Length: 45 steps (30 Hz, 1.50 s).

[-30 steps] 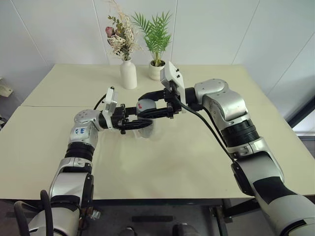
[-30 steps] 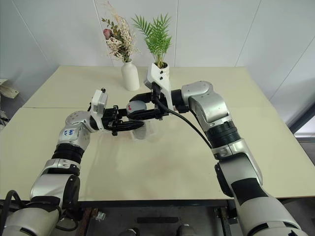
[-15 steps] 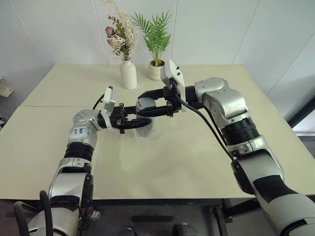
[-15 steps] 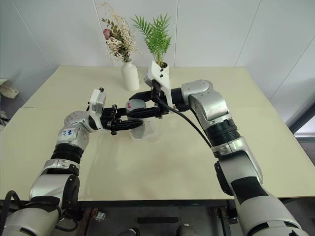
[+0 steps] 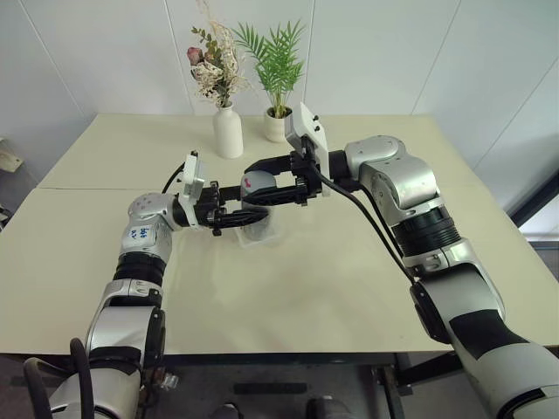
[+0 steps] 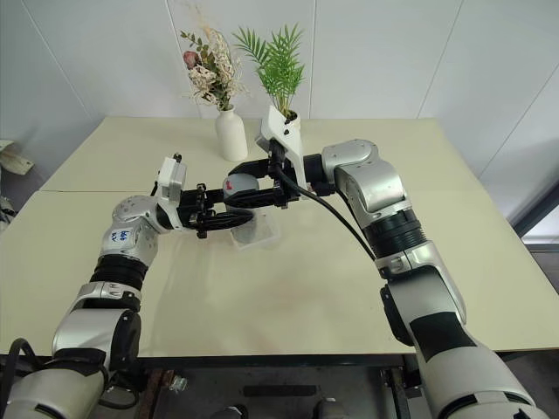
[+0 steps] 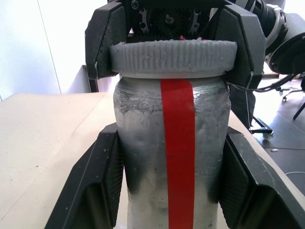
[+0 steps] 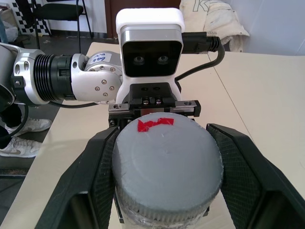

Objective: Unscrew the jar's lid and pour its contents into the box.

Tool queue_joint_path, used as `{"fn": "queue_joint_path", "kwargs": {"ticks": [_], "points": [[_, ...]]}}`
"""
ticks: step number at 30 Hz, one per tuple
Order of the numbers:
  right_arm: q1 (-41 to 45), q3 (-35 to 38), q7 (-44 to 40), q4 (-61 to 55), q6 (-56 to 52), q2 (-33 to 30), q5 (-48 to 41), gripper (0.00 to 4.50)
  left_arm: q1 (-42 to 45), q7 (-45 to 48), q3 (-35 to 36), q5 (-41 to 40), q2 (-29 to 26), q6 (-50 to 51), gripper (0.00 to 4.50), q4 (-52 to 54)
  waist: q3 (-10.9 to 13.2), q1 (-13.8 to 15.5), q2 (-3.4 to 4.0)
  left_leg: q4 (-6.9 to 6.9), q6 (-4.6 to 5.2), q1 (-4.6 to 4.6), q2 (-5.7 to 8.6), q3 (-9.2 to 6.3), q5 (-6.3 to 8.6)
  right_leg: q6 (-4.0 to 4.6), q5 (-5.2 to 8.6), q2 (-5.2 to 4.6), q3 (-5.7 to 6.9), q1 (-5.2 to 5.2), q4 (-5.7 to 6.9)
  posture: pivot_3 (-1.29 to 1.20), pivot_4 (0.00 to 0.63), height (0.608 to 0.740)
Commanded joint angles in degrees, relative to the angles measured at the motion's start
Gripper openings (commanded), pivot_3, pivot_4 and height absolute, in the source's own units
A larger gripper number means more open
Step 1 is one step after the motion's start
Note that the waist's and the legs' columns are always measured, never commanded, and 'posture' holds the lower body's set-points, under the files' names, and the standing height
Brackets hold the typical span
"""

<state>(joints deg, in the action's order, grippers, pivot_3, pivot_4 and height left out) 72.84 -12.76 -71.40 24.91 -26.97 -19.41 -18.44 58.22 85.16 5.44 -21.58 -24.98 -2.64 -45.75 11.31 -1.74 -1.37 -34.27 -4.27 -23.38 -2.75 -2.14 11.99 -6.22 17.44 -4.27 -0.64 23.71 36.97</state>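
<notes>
The jar (image 7: 171, 157), silvery-clear with a red stripe, stands upright in the air between my two grippers. My left gripper (image 5: 247, 214) points right and is shut on the jar's body, one finger (image 7: 95, 176) on each side. My right gripper (image 5: 260, 186) points left and is shut on the grey ribbed lid (image 8: 167, 162), which sits on the jar's mouth and bears a red mark. The box (image 5: 265, 232), a shallow clear tray, rests on the table right below the jar. The contents cannot be made out.
A white vase (image 5: 228, 131) with dried flowers and a potted green plant (image 5: 278, 125) stand at the back of the cream table (image 5: 349, 279), behind the grippers. A seam crosses the table's left part.
</notes>
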Motion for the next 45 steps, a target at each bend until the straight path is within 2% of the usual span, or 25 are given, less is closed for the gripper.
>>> {"fn": "queue_joint_path", "kwargs": {"ticks": [1,20,45], "points": [[3.68,5.83,1.37,-2.11,2.17,-1.68,-1.74,2.57,-1.49,1.59,-4.04,4.44,-0.79,0.05,2.21,-1.57,0.0,0.01,0.0,0.0,0.0,0.0,0.0,0.0,0.0,0.0,0.0,0.0,0.0,0.0,0.0,0.0,0.15,0.74],[-0.58,10.08,5.68,-6.1,3.25,2.54,-5.34,2.57,-1.14,-1.37,-2.52,2.22,3.35,1.87,2.21,-2.38,0.0,-0.02,0.0,0.0,0.0,0.0,0.0,0.0,0.0,0.0,0.0,0.0,0.0,0.0,0.0,0.0,0.15,0.74],[1.94,11.4,5.15,-5.74,3.49,1.58,-6.56,2.57,-2.76,-0.4,-2.46,2.4,5.51,1.23,2.21,-3.24,0.0,0.02,0.0,0.0,-0.01,0.0,0.0,0.0,0.0,0.0,0.0,0.0,0.0,0.0,0.0,0.0,0.15,0.74]]}}
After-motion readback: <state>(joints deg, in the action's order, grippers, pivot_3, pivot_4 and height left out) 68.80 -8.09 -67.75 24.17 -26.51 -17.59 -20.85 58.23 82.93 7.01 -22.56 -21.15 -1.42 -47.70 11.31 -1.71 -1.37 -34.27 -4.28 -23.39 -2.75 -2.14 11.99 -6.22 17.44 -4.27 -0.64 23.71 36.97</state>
